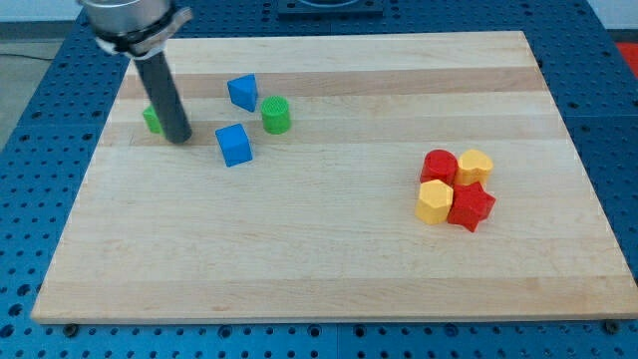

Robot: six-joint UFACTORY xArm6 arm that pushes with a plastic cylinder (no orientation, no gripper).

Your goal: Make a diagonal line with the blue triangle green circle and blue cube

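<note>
The blue triangle (pixel 242 92) lies near the view's top left on the wooden board (pixel 329 259). The green circle (pixel 276 116) sits just right of and below it. The blue cube (pixel 234 145) lies below both, slightly left. My tip (pixel 179 140) rests on the board left of the blue cube, a short gap away. The rod partly hides another green block (pixel 152 120) just left of it.
At the view's right a tight cluster holds a red round block (pixel 439 166), a yellow block (pixel 475 167), another yellow block (pixel 434 201) and a red star-like block (pixel 471 206). A blue perforated table surrounds the board.
</note>
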